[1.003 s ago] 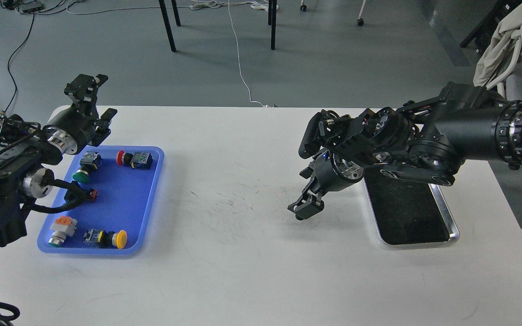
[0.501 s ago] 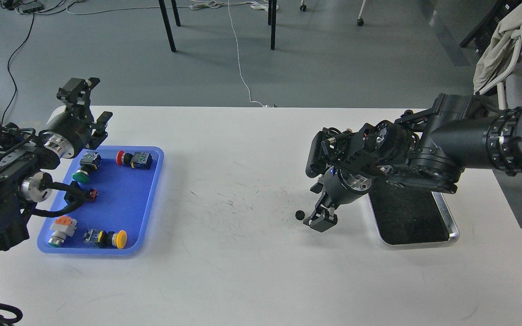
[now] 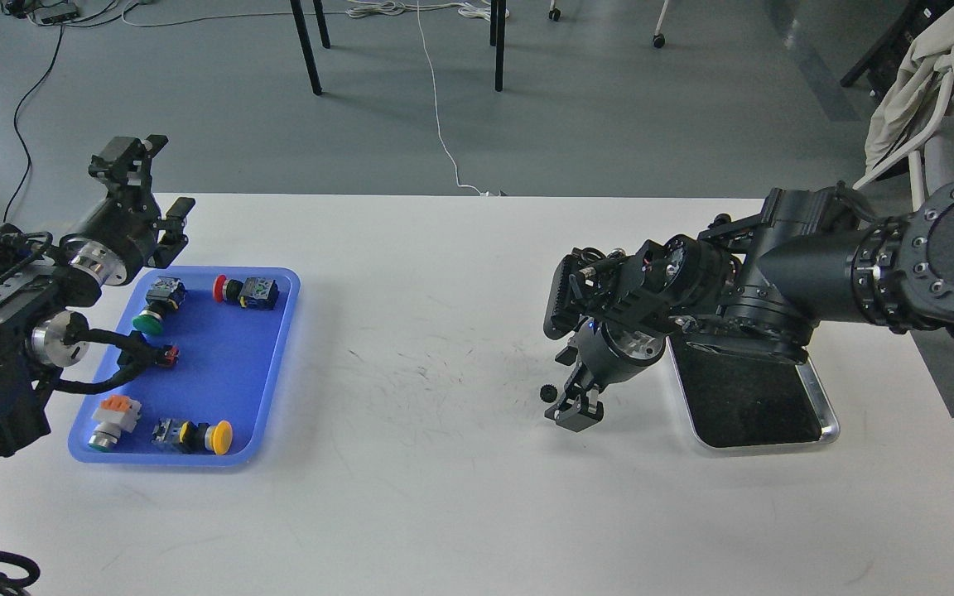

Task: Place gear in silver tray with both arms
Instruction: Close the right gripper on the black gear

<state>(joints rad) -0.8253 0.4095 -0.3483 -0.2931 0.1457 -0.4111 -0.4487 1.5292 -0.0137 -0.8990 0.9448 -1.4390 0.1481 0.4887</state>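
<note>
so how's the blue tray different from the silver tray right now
The blue tray is matte plastic at the table's left; the silver tray is shiny steel with a dark mirror-like bottom at the right. The blue tray holds several push-button switches; the silver tray's visible part holds nothing, and the small black gear lies on the table beside it. The silver tray is partly covered by the right arm. Both are rectangular with rounded corners and raised rims.

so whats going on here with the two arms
The right gripper is down at the white table, right beside a small black gear that lies on the tabletop, apparently not gripped. The silver tray sits just to its right, with nothing visible in the part the arm leaves uncovered. The left gripper is raised with fingers apart behind a blue tray of push-button switches, holding nothing.
</note>
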